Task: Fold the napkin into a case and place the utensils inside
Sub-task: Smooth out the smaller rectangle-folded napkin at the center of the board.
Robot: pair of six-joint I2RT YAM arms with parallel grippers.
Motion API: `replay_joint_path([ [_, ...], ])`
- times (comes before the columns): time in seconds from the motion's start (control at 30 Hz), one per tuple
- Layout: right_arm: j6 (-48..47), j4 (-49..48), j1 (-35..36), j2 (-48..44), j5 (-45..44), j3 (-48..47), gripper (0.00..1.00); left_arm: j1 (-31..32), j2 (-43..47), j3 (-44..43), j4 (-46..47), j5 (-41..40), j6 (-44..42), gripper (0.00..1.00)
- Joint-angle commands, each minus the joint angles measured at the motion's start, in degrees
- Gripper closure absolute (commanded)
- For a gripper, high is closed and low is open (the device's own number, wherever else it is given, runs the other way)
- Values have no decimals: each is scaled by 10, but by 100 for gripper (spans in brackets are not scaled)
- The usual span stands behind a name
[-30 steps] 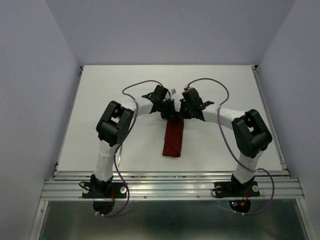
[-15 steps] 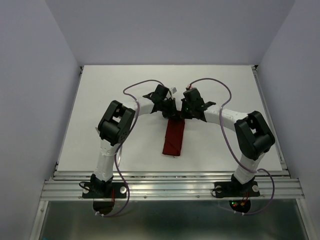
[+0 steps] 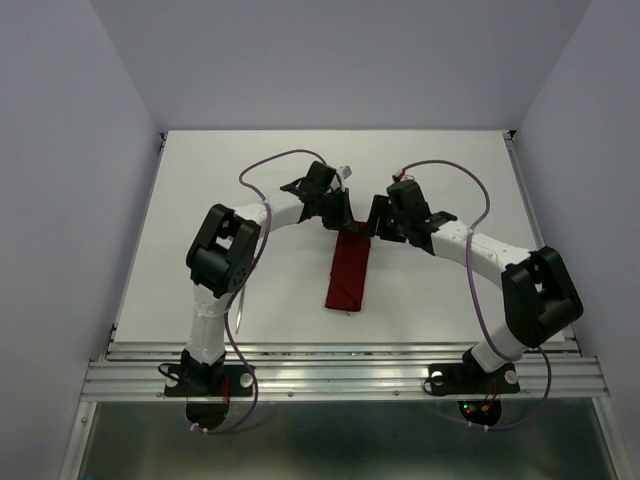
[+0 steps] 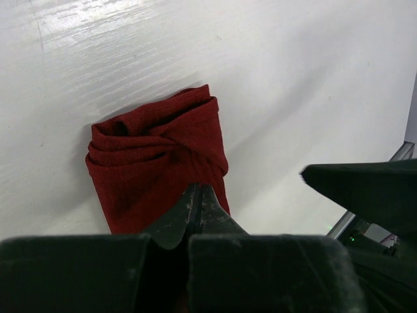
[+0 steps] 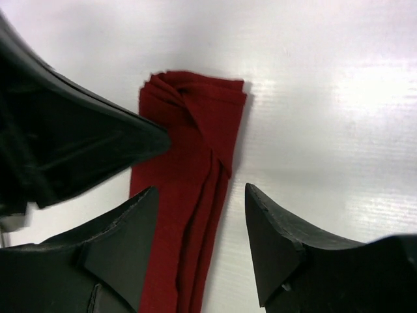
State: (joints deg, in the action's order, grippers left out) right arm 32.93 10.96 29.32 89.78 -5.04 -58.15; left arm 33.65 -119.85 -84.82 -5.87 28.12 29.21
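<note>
The napkin [image 3: 349, 272] lies on the white table as a narrow dark red strip, the case, running from near to far. Its far end [image 4: 156, 147] shows bunched, twisted folds. My left gripper [image 3: 338, 216] is shut, and its tips [image 4: 197, 190] hover just above the cloth just behind that end, with no cloth visible between them. My right gripper [image 3: 380, 224] is open beside the same end. It [image 5: 202, 191] hovers over the strip [image 5: 195, 195], with one finger [image 5: 127, 228] above the cloth and the other over bare table. A thin silver utensil shows beside the left arm in the top view.
The left gripper's black finger [image 5: 98, 140] crosses the right wrist view close to the right gripper. The white table [image 3: 200, 200] is bounded by an aluminium rail [image 3: 340, 365] along the near edge and by pale walls on three sides. Purple cables [image 3: 265, 170] arch over both arms.
My right gripper has opened, risen and shifted slightly to the right, still at the napkin's far end. My left gripper stays shut at that end, shifted slightly farther away. The strip lies in place.
</note>
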Motion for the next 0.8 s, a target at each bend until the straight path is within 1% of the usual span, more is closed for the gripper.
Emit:
replay_joint_path([
  [0.0,21,-10,-1,0,29,22,39,-1,60,-9,-20,-10,-15,100],
  [0.1,28,-26,-1,10,64,30,40,-1,74,-10,-30,-18,-14,100],
  [0.17,26,-32,-1,19,80,30,39,-3,83,-11,-34,-22,-13,100],
  [0.27,22,-38,-1,45,99,27,34,-7,92,-7,-36,-24,-13,100],
  [0.47,19,-48,-1,74,102,30,36,-10,97,2,-40,-25,-14,100],
  [0.63,25,-59,-1,89,110,36,49,-11,99,10,-38,-25,-14,100],
  [0.67,28,-61,-1,92,105,37,58,-11,99,11,-39,-25,-14,100],
  [0.73,35,-62,-1,90,94,40,69,-11,101,11,-40,-26,-15,100],
  [0.77,42,-66,-1,86,90,42,78,-11,102,11,-40,-27,-17,100],
])
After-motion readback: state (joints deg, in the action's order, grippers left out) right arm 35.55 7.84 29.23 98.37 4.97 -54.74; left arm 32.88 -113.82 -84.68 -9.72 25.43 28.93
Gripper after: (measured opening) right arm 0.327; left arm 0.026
